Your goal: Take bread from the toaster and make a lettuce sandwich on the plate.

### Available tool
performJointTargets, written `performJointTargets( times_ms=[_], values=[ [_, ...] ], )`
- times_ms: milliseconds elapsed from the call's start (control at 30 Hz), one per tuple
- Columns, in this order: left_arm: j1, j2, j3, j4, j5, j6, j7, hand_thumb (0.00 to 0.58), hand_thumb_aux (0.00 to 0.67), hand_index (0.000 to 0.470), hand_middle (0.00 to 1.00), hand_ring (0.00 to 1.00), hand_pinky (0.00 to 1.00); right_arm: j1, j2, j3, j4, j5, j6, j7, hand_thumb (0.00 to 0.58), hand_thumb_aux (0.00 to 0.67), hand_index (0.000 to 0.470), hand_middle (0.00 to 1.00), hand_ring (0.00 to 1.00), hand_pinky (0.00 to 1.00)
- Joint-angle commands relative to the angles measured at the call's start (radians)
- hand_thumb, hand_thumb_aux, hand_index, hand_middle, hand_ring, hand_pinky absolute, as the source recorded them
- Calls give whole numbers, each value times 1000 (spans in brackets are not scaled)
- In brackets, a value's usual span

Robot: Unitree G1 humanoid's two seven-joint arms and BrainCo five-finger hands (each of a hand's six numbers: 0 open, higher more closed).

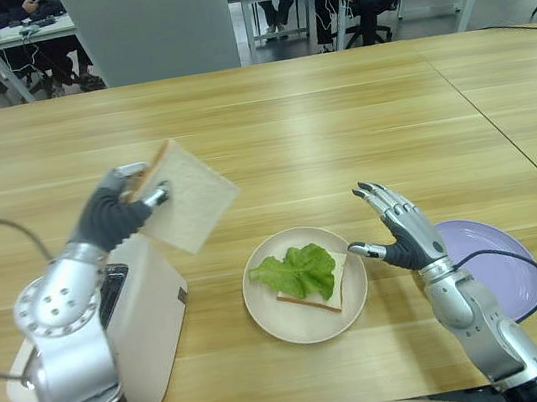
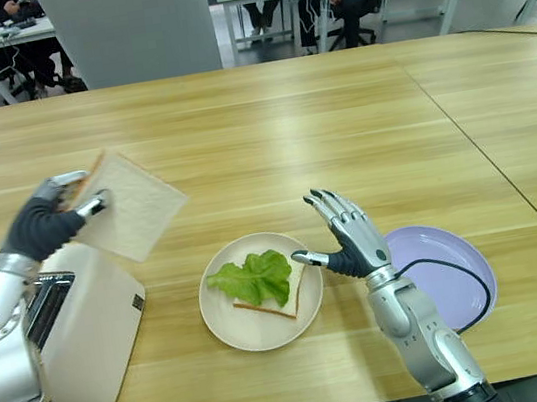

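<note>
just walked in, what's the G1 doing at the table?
It is midway through building a sandwich. The left hand grips a slice of bread in its fingers, held tilted in the air above the toaster. On the cream plate a bottom slice already lies with lettuce on top. The right hand is open and holds nothing, raised just right of that plate, near a purple plate. The top slice is not yet on.

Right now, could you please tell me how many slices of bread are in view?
2: one slice held in the left hand above the toaster, the other slice on the plate under the lettuce. The toaster's slots may hide more.
</note>
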Motion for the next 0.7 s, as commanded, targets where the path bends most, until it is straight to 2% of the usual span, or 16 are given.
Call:
performJointTargets(
  times_ms=[33, 200, 233, 367, 700],
  values=[
    [-93, 20, -111, 152, -77, -3, -57, 580, 670, 460, 357, 357, 357, 4, -23, -27, -25, -14, -28, -14, 0, 0, 0, 0, 0, 0],
    [-245, 50, -227, 367, -121, -77, -120, 580, 670, 460, 369, 369, 369, 6, -55, -67, -62, -15, -71, -36, 0, 0, 0, 0, 0, 0],
    [-268, 55, -254, 404, -130, -86, -143, 580, 670, 460, 396, 396, 396, 7, -66, -72, -67, -20, -86, -40, 0, 0, 0, 0, 0, 0],
    [-343, 58, -362, 548, -145, -155, -226, 580, 670, 460, 388, 388, 388, 9, -112, -77, -84, -40, -162, -53, 0, 0, 0, 0, 0, 0],
    [-513, 35, -559, 901, -162, -313, -479, 580, 670, 460, 396, 396, 396, -7, -159, 30, -95, -90, -341, 4, 0, 0, 0, 0, 0, 0]
  ],
)
